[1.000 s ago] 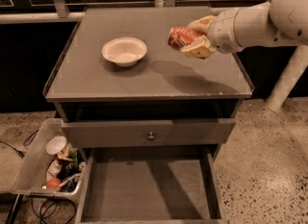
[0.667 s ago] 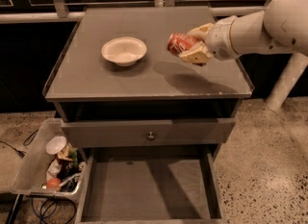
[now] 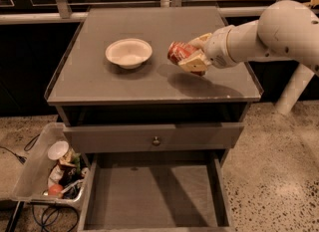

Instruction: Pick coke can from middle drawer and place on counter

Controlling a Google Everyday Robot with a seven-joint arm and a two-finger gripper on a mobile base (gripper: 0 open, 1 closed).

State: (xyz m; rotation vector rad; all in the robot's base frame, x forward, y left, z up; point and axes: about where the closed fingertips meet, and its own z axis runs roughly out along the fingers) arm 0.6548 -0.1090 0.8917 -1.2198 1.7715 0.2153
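Gripper (image 3: 192, 57) over the right half of the counter (image 3: 149, 84), clamped on the coke can (image 3: 178, 53) from the right, with one pale finger (image 3: 199, 41) above the can and one beneath. Can tilted, closer to lying than standing, with its red body pointing left toward the white bowl (image 3: 128, 53); near the bowl, not touching. Held clear of the grey top, to judge by the shadow on the counter below and to the right of the can. White arm (image 3: 259, 32) reaching in from the right edge.

Below the counter: shut drawer front with round knob (image 3: 156, 140); under that, the middle drawer (image 3: 154, 196), pulled out, floor bare. Bin of clutter (image 3: 40, 171) on the floor at the left, of no concern here.

Step in hand, by judgement: the placing, with the pick already done.

For a good placing:
- Turn the wrist first to bring the can upright; set down on its side, likely to roll.
- Lower straight down onto bare top, well inside the raised rim and apart from the bowl.
- Keep the clamp tight until flat contact of the can's base with the counter.
- Open only then, and only enough to free the can.
- Withdraw up and to the right, without brushing the can.

Chief risks: release from height, or release at a tilt, then toppling toward the bowl or the front edge.
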